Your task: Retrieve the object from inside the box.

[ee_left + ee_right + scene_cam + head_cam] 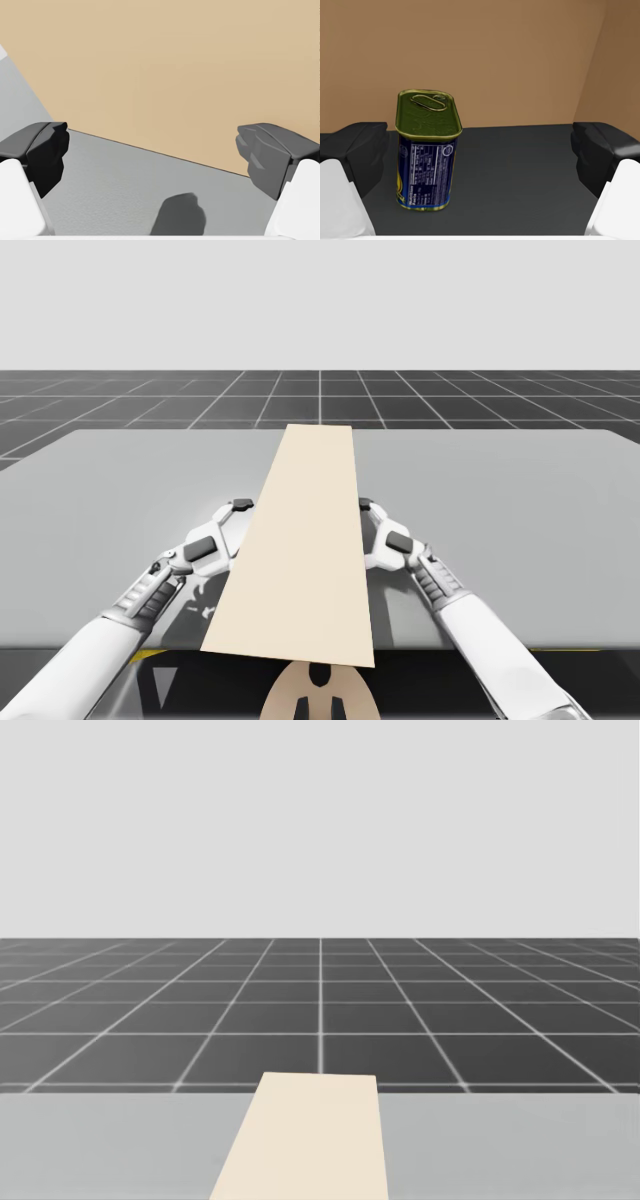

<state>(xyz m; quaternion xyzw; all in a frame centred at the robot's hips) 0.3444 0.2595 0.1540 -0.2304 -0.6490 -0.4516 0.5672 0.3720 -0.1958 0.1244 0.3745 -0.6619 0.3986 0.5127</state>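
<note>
With my right gripper [481, 156] spread wide and the blue rectangular can [427, 152] upright inside the box [510, 55], nearer one finger, I judge centring first wisest; my left gripper [152, 152] sits open outside.

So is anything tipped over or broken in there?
Nothing looks wrong. The blue can stands upright and undented inside the box, on its dark floor, just ahead of my open right gripper.

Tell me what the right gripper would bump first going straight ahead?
Probably the blue rectangular can, standing just ahead, off to one side; behind it comes the box's tan back wall.
</note>
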